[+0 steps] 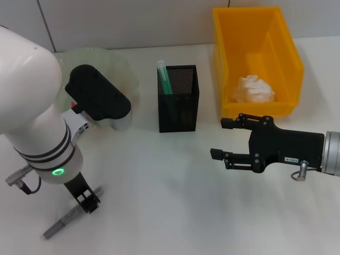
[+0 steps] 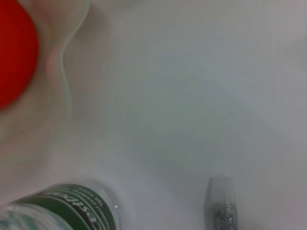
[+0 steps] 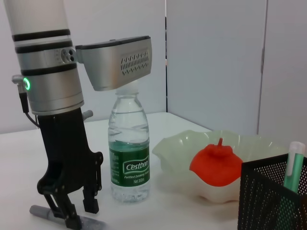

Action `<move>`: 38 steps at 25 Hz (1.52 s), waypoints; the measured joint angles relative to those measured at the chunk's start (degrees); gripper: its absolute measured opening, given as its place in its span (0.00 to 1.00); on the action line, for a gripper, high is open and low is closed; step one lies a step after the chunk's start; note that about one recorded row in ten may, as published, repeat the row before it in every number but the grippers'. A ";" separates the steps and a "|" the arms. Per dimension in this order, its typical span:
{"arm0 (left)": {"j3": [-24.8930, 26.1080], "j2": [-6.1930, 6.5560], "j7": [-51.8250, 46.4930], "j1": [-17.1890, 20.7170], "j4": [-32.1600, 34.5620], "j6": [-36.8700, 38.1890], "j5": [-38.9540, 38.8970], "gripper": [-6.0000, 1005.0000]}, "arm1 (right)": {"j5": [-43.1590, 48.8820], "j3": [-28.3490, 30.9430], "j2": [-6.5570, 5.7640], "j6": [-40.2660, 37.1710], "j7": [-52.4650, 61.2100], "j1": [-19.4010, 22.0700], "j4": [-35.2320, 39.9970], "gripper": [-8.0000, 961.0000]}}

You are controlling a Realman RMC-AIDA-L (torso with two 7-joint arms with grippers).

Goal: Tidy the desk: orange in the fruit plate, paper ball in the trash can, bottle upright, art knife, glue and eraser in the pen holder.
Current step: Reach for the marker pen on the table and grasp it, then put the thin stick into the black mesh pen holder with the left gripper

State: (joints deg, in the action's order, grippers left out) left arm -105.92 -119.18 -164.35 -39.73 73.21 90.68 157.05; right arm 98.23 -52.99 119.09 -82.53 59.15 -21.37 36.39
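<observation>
So the left tool (image 1: 87,202) is hovering down low over a grey pen-like stick (image 1: 62,222) lying flat on the surface (image 1: 175,212), which I'm guessing is the art knife. Its fingers are spread, straddling the stick's end in the right wrist view, not pinching anything yet. Looks like the knife step is what's being worked on. Next move needs the fingers closing across the thin body, then a lift and a carry over to the pen holder (image 1: 178,98).

The right tool (image 1: 227,139) is hanging idle in front of the trash can (image 1: 257,58), fingers spread and empty.

Rest seems mostly done: the orange (image 3: 217,165) is sitting in the fruit plate (image 3: 177,148), the paper ball (image 1: 255,89) is lying in the trash can, and the bottle (image 3: 128,153) is standing upright just beside the plate. A green-and-white stick (image 1: 164,79) is already poking out of the holder. Can't spot the eraser.

Room-wise, the knife is lying near the front edge, the bottle's standing close behind the left arm, and the holder's mouth is narrow. Middle is wide open.
</observation>
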 joint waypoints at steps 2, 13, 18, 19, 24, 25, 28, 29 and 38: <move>-0.11 0.00 -0.03 0.00 0.00 0.00 -0.10 0.38 | -0.01 0.00 0.00 0.00 0.00 0.01 0.00 0.80; -0.80 0.00 -0.30 -0.02 -0.62 -0.15 -0.88 0.34 | -0.06 -0.10 0.09 -0.07 0.00 0.29 0.00 0.80; -0.78 0.00 -0.39 -0.02 -0.62 -0.42 -0.88 0.30 | -0.07 -0.01 0.09 -0.26 0.00 0.46 0.00 0.80; -0.78 0.00 -0.40 -0.02 -0.62 -0.44 -0.88 0.29 | -0.06 0.00 0.09 -0.34 0.00 0.49 0.00 0.80; -0.70 0.00 -0.47 0.00 -0.34 -0.51 -0.87 0.25 | -0.06 0.00 0.09 -0.47 0.00 0.61 0.00 0.80; -0.74 0.00 -0.49 0.00 -0.29 -0.51 -0.86 0.24 | -0.06 0.00 0.09 -0.50 0.00 0.63 0.00 0.80; -0.92 0.00 -0.50 0.01 -0.22 -0.49 -0.86 0.20 | -0.07 0.00 0.09 -0.58 0.00 0.64 0.00 0.80; -0.92 0.00 -0.50 0.01 -0.22 -0.49 -0.86 0.18 | -0.08 0.00 0.09 -0.62 0.00 0.69 0.02 0.80; -1.57 0.00 -0.53 0.14 -0.06 -0.35 -0.89 0.15 | -0.13 0.00 0.09 -0.71 0.00 0.81 0.09 0.80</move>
State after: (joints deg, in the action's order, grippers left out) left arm -107.50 -119.18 -164.88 -39.59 73.15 90.33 156.16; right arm 98.10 -53.00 119.18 -83.24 59.14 -20.56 36.48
